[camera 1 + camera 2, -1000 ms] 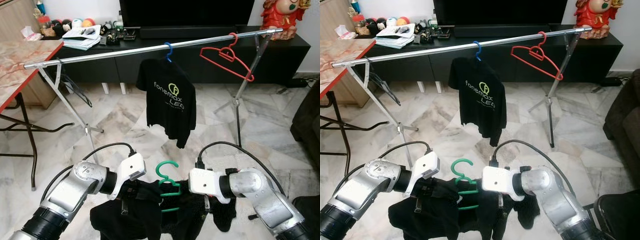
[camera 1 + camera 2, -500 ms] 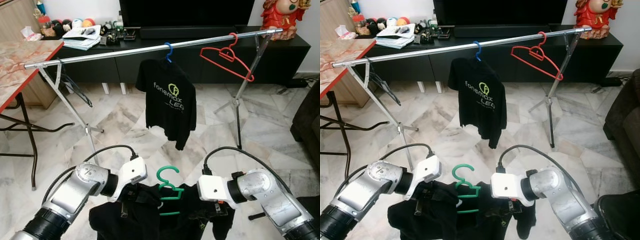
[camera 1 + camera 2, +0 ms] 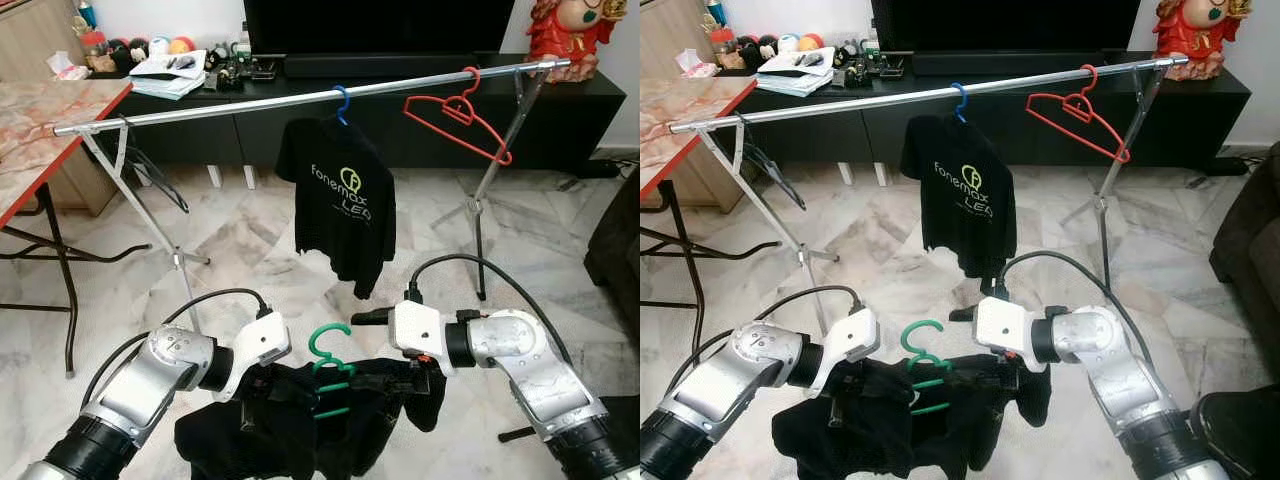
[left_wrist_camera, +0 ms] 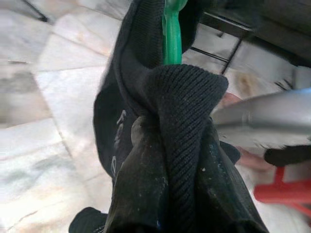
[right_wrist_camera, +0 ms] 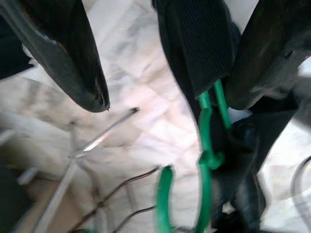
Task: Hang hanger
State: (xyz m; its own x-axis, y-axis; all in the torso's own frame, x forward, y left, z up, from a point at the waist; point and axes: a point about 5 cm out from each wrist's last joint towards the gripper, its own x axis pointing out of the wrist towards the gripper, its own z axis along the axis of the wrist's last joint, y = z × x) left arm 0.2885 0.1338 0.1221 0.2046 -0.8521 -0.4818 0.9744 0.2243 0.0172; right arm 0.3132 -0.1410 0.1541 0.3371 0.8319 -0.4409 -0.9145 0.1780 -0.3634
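Green hanger (image 3: 330, 368), carrying a black shirt (image 3: 300, 425), hangs low between both grippers, well below the rail (image 3: 300, 100). Left gripper (image 3: 262, 385): jaws clamped on a shirt fold beside the hanger neck. Right gripper (image 5: 160, 68): jaws apart, hanger and cloth between them. Judged best practice: grip the hanger firmly before lifting, keep the hook upright, and aim for bare rail left of the hung shirt (image 3: 340, 215).
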